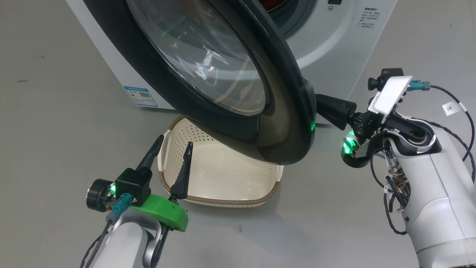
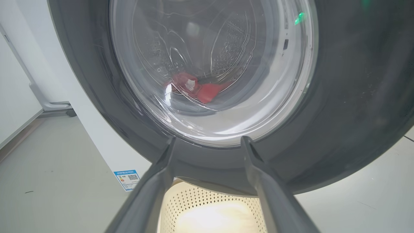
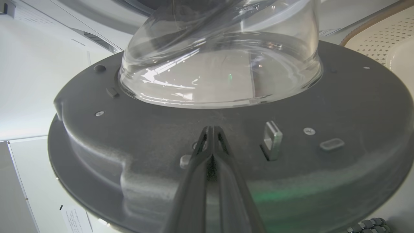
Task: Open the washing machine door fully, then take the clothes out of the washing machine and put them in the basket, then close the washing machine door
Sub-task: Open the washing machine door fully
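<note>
The washing machine door (image 1: 282,96), black-rimmed with a clear glass bowl, stands swung out from the white washing machine (image 1: 334,44) and hangs over the cream basket (image 1: 230,186). My right gripper (image 3: 212,129) is shut, its tips against the door's grey inner face (image 3: 291,168) beside the metal latch; its fingers (image 1: 331,108) disappear behind the door's edge. Over the basket's left end my left gripper (image 1: 175,144) stands open, holding nothing. Through the door glass (image 2: 210,71) the red clothes (image 2: 197,89) lie in the drum.
Grey floor surrounds the machine. A blue label (image 1: 140,96) marks the machine's lower left corner. A white wall and a grey frame foot (image 2: 55,108) stand to the machine's left. Loose cables (image 1: 461,111) hang around my right forearm.
</note>
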Robot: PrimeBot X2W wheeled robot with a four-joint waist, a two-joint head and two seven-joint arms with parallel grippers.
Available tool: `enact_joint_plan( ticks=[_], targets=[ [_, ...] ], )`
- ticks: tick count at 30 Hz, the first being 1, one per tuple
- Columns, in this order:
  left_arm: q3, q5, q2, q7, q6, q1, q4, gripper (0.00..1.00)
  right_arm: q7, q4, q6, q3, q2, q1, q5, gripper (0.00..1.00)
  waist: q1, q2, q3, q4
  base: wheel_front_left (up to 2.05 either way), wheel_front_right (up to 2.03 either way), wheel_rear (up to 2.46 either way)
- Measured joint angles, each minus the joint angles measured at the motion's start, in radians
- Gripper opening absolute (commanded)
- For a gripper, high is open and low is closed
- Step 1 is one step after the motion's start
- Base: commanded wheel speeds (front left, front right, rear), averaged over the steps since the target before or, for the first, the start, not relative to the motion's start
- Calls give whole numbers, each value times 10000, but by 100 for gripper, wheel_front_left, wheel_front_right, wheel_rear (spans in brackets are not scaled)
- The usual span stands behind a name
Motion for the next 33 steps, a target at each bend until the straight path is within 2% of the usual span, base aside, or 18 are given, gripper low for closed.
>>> enact_joint_plan(
  ticks=[21, 33],
  targets=[
    [132, 17, 27, 0, 167, 392, 13, 100, -640, -1099, 0, 955, 111, 1495, 163, 0, 0, 0, -698, 394, 0, 0, 0],
    [-42, 15, 29, 0, 167, 555, 17, 100, -1089, -1776, 0, 2316, 134, 2088, 972, 0, -1, 0, -901, 962, 0, 0, 0]
  ],
)
